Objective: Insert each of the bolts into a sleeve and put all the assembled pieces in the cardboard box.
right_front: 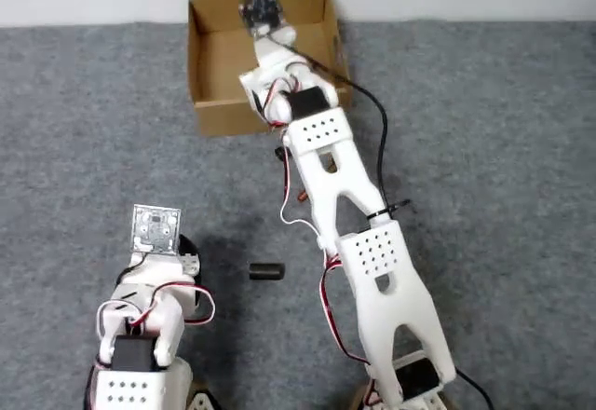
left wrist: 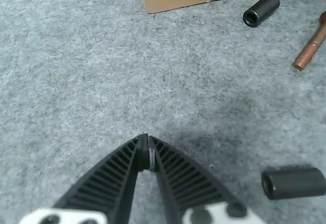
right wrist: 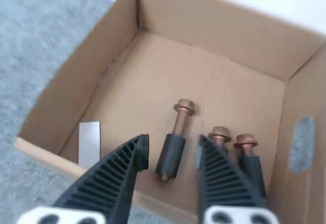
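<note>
The right gripper hangs over the cardboard box. Its two fingers are partly open and they hold nothing. Between the fingers, on the floor of the box, lies one assembled piece: a copper bolt pushed through a black sleeve, with the bolt head pointing to the far wall. It touches neither finger. Two more assembled pieces lie side by side just beside it, near a side wall of the box, and one finger partly hides them. A white label is stuck on the floor of the box, near the front wall.

In the high view the right arm stretches across the grey carpet to the box, which stands at the far side of the carpet.

The left gripper is low above the carpet. Its fingers are pressed together at the tips and there is nothing between them. One empty sleeve lies on its side on the carpet near this gripper, without touching it. Farther off, near a corner of the box, lies a second sleeve, and a loose bolt lies near it on the carpet, apart from it
</note>
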